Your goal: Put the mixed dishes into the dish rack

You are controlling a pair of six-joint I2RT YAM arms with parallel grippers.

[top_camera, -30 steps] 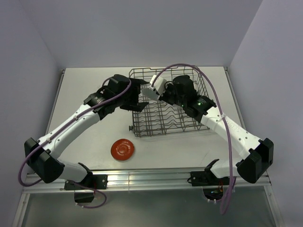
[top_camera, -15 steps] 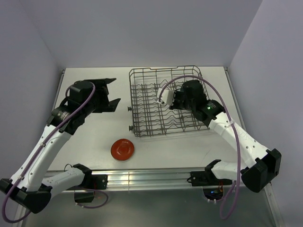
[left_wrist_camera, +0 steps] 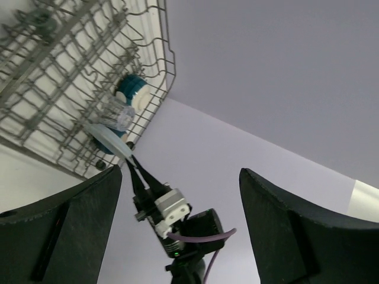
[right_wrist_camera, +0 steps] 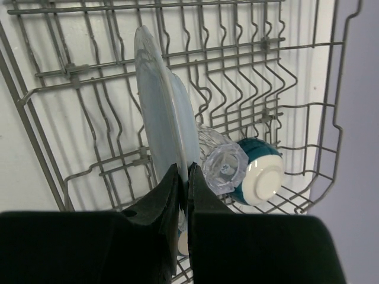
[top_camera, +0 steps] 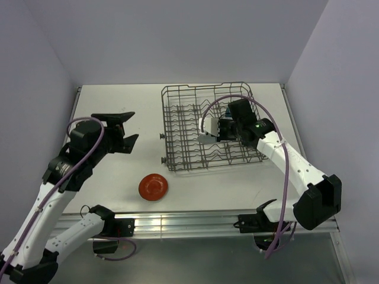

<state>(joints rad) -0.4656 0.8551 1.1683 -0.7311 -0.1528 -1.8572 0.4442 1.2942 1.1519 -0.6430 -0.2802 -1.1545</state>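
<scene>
My right gripper (top_camera: 214,135) is inside the dish rack (top_camera: 204,87) and is shut on the rim of the pale blue-grey plate (right_wrist_camera: 159,112), which stands on edge among the tines. In the right wrist view my gripper (right_wrist_camera: 183,177) pinches the plate's lower rim. Beside the plate lie the clear glass tumbler (right_wrist_camera: 224,165) and a dark teal piece with a cream base (right_wrist_camera: 260,176); I cannot tell whether it is the bowl or the mug. The red-orange plate (top_camera: 153,187) lies flat on the table in front of the rack. My left gripper (top_camera: 133,125) is open and empty, left of the rack.
The rack (left_wrist_camera: 59,47) fills the far right of the white table (top_camera: 106,106). The left wrist view looks past its wide-open fingers (left_wrist_camera: 71,231) at the rack's end, the plate (left_wrist_camera: 106,139) and the right arm. Walls close in on three sides.
My left arm has drawn back from the rack toward the near left, gripper open. My right gripper has carried the pale blue-grey plate deeper into the rack.
</scene>
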